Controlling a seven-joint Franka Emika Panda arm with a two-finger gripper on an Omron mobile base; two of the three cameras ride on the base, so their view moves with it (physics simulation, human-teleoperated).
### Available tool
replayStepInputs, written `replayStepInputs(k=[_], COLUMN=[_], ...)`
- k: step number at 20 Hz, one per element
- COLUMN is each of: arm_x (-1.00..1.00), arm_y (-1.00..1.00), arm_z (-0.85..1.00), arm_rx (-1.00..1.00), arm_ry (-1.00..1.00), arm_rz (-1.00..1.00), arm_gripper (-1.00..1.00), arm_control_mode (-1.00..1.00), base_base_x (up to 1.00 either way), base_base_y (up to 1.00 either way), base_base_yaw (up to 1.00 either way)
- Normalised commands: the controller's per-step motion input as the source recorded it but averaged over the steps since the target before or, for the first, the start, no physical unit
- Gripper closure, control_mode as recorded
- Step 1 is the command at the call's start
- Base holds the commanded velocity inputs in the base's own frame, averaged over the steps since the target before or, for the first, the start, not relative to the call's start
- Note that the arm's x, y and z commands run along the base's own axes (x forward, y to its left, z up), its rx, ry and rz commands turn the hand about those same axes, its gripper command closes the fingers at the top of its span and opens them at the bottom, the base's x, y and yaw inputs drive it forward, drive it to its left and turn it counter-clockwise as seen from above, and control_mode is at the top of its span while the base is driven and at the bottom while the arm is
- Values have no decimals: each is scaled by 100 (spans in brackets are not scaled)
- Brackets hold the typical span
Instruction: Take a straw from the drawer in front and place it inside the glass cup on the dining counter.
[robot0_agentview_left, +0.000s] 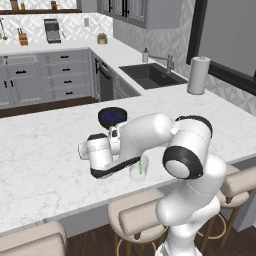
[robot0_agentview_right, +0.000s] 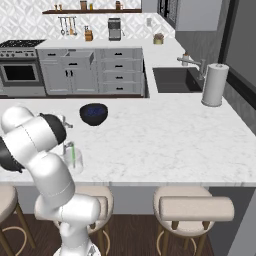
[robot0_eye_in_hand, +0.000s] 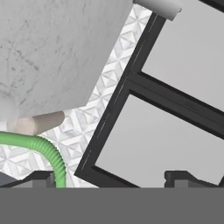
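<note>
The glass cup (robot0_agentview_left: 138, 170) (robot0_agentview_right: 73, 161) stands near the front edge of the dining counter (robot0_agentview_left: 45, 150) (robot0_agentview_right: 165, 145). The light-green straw (robot0_agentview_left: 141, 165) (robot0_agentview_right: 73, 153) stands upright inside it. My gripper (robot0_agentview_left: 127, 164) lies level just above the counter, right beside the cup on its left. In the hand view the gripper (robot0_eye_in_hand: 109, 178) is open, its two tips far apart, and the straw (robot0_eye_in_hand: 49, 152) curves up close by the left tip with nothing clamped between them. Across the kitchen, the drawer (robot0_agentview_right: 77, 56) (robot0_agentview_left: 20, 60) stands pulled out of the far cabinets.
A dark bowl (robot0_agentview_left: 112, 116) (robot0_agentview_right: 93, 113) sits on the counter just behind the cup. A white paper-towel roll (robot0_agentview_left: 198, 75) (robot0_agentview_right: 214, 85) stands at the far right by the sink (robot0_agentview_left: 150, 75) (robot0_agentview_right: 175, 80). Beige stools (robot0_agentview_left: 137, 215) (robot0_agentview_right: 195, 210) line the near edge.
</note>
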Motion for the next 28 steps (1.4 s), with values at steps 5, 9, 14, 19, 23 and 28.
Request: replayStepInputs(k=[5,9,14,19,23,28], arm_x=[-3,-26,-7,0,0,0], arm_y=[-8,0,0,0,0,0], arm_z=[0,1,0,0,0,0], arm_rx=[2,13,21,21,26,36], arm_ry=[0,0,2,3,9,14], arm_rz=[0,0,0,0,0,0], arm_gripper=[-100,-100,-100,-100,-100,-100], arm_control_mode=[-100,-100,-100,-100,-100,-100], base_base_x=[0,0,0,0,0,0], base_base_y=[0,0,0,0,0,0], base_base_yaw=[0,0,0,0,0,0])
